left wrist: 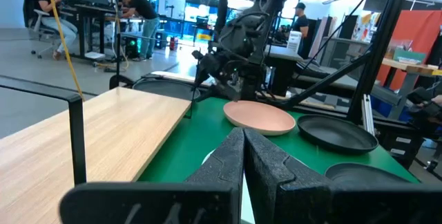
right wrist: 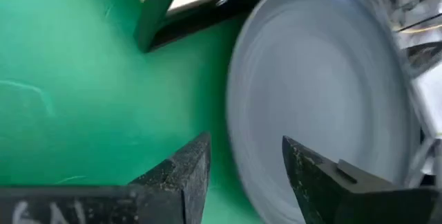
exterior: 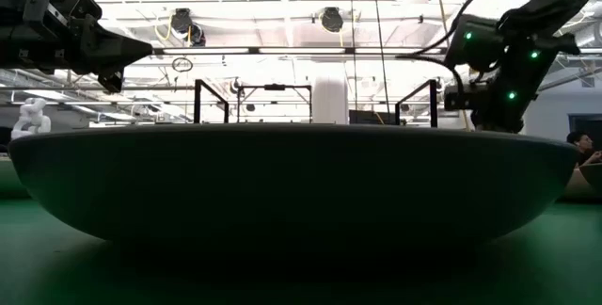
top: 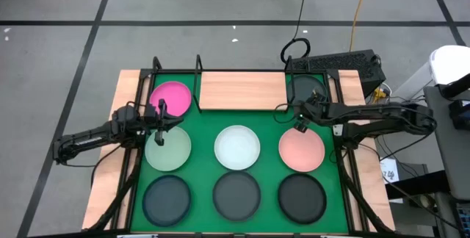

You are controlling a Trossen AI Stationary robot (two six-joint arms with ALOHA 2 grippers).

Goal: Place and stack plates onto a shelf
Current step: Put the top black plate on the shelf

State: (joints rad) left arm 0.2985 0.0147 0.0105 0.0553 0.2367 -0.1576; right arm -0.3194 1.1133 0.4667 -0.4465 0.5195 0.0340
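Left gripper (top: 161,115) closed, empty | right gripper (top: 301,118) parted, empty | shelf (top: 242,89) lengthwise left-right

shelf (top: 242,90) behind plates (top: 237,148) | plates in rows on mat (top: 268,168)

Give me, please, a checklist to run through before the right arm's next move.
1. Right gripper open: ok.
2. Dark grey plate just ahead of its fingers, not gripped: ok.
3. Shelf has no plates on it, with room for one: ok.
4. Left gripper shut, empty, off the shelf near the pale green plate: ok.
5. A finger low enough to slip under the plate's rim: cannot tell.
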